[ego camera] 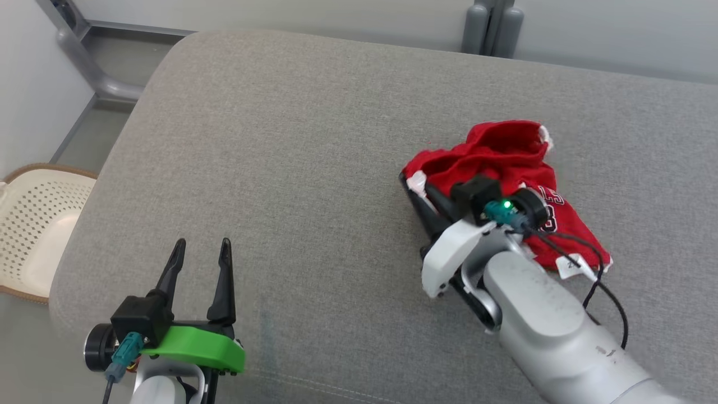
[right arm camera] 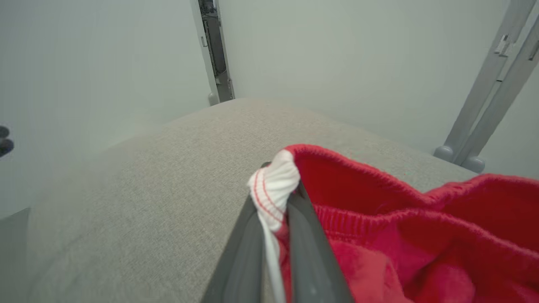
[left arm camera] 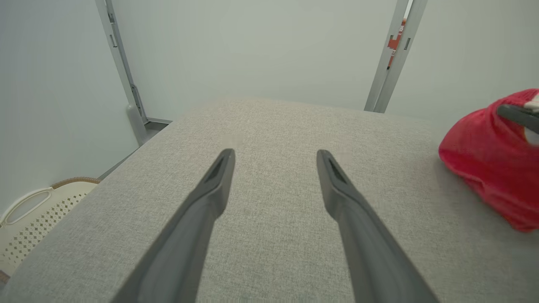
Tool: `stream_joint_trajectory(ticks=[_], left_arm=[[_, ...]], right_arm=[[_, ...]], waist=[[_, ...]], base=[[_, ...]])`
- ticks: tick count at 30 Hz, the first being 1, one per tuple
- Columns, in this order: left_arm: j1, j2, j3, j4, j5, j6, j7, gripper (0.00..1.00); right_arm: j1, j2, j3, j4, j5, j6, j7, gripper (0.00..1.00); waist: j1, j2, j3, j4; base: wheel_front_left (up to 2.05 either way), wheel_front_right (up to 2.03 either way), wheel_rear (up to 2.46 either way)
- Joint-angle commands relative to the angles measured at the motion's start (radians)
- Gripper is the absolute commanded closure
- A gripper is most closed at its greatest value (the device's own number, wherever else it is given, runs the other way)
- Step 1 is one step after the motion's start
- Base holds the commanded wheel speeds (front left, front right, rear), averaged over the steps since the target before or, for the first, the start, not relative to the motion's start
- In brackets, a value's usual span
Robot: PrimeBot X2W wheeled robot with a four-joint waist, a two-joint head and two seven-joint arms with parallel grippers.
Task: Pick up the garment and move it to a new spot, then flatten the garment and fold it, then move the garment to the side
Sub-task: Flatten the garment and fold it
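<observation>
**A:** And there was the crumpled red knit garment with white trim (ego camera: 505,151), bunched in a heap on the right half of the wide grey fabric-covered bench (ego camera: 291,140). Who had it?

**B:** The right gripper (ego camera: 413,184) had it. Its two dark fingers were pinched together on a white ribbed edge with thin red stripes (right arm camera: 273,189), at the heap's left end. The wrist camera showed that trim squeezed right between the fingertips.

**A:** Was the cloth up off the surface?

**B:** Hard to call. The pinched edge sat a touch higher than the rest, and the bulk of the red fabric lay slumped on the bench under and behind the right wrist. White lettering showed on the side nearest the arm, partly hidden, and a small white label (ego camera: 573,264) poked out at the near right corner.

**A:** And the other side?

**B:** The left gripper (ego camera: 202,247) was well apart from the garment, over the near left part of the bench, fingers spread wide with nothing between them but grey fabric.

**A:** Anything off the bench?

**B:** A cream perforated plastic basket with a brown rim (ego camera: 33,224) sat low beside the left edge.
</observation>
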Motion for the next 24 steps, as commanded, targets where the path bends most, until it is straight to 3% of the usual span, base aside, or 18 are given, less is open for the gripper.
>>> stream_joint_trajectory(ticks=[1,7,8,9,10,13,18,24], left_arm=[[-0.003,0.000,-0.004,0.004,-0.010,-0.004,-0.003,0.00],[-0.018,-0.001,-0.030,0.009,-0.029,0.005,-0.003,0.00],[-0.020,-0.001,-0.033,0.010,-0.032,0.006,-0.003,0.00],[-0.021,-0.001,-0.037,0.011,-0.035,0.009,-0.003,0.00],[-0.021,-0.001,-0.039,0.012,-0.038,0.012,-0.003,0.00],[-0.017,-0.001,-0.036,0.016,-0.042,0.016,-0.003,0.00],[0.001,0.000,-0.024,0.015,-0.029,0.021,-0.003,0.00],[0.020,0.000,-0.004,0.011,-0.014,0.019,-0.003,0.00]], right_arm=[[0.021,0.003,0.031,0.012,0.028,0.000,-0.001,1.00],[0.059,0.007,0.210,0.036,0.126,0.000,-0.002,1.00],[0.060,0.006,0.227,0.040,0.140,0.000,-0.003,0.95],[0.060,0.006,0.243,0.042,0.151,0.000,-0.003,0.52],[0.058,0.007,0.261,0.042,0.162,0.000,-0.004,0.00],[0.041,0.007,0.272,0.041,0.181,0.000,-0.005,0.00],[0.051,0.006,0.196,-0.009,0.147,0.000,-0.005,0.00],[0.121,-0.065,0.065,-0.114,0.085,0.000,-0.006,0.00]], waist=[[0.0000,0.0000,0.012,0.018],[0.0000,0.0000,0.030,0.041],[0.0000,0.0000,0.031,0.041],[0.0000,0.0000,0.032,0.041],[0.0000,0.0000,0.032,0.040],[0.0000,0.0000,0.025,0.026],[0.0000,0.0000,-0.001,-0.011],[0.0000,0.0000,-0.030,-0.058]], base=[[0.00,0.00,0.00],[0.00,0.00,0.00],[0.00,0.00,0.00],[0.00,0.00,0.00],[0.00,0.00,0.00],[0.00,0.00,0.00],[0.00,0.00,0.00],[0.00,0.00,0.00]])
